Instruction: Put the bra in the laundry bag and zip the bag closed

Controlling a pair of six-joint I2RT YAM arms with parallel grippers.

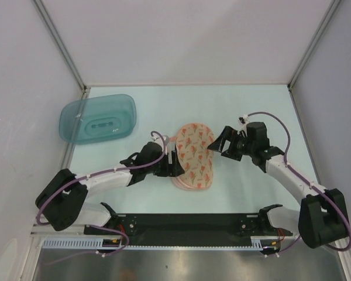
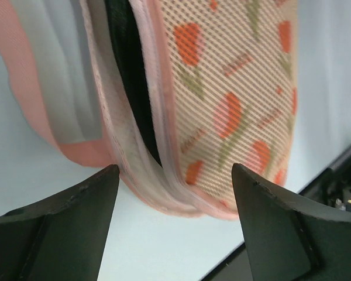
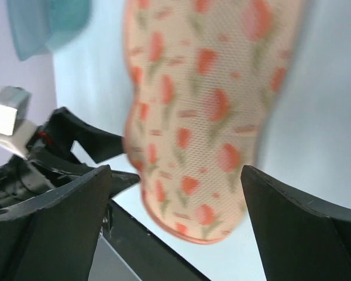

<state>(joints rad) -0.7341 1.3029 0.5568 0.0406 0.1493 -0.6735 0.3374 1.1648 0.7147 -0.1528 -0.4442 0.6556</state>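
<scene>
Between the spread fingers of the left pincer (image 2: 175, 168), the laundry bag (image 2: 234, 88) gapes, the bra (image 2: 131, 76) tucked inside; zipping likely needs the open right pincer (image 3: 175, 170) steadying the opposite edge.

Laundry bag (image 1: 194, 155): one, peach-pink with orange motifs.
Bra (image 2: 131, 76): one, black, seen only as a dark strip inside the bag's rim.
Plastic tub (image 1: 97, 118): one, teal.
Robot arms: two, left arm (image 1: 99, 178) and right arm (image 1: 292, 178).
Grippers: two, left gripper (image 1: 174, 166) and right gripper (image 1: 217, 144).
</scene>
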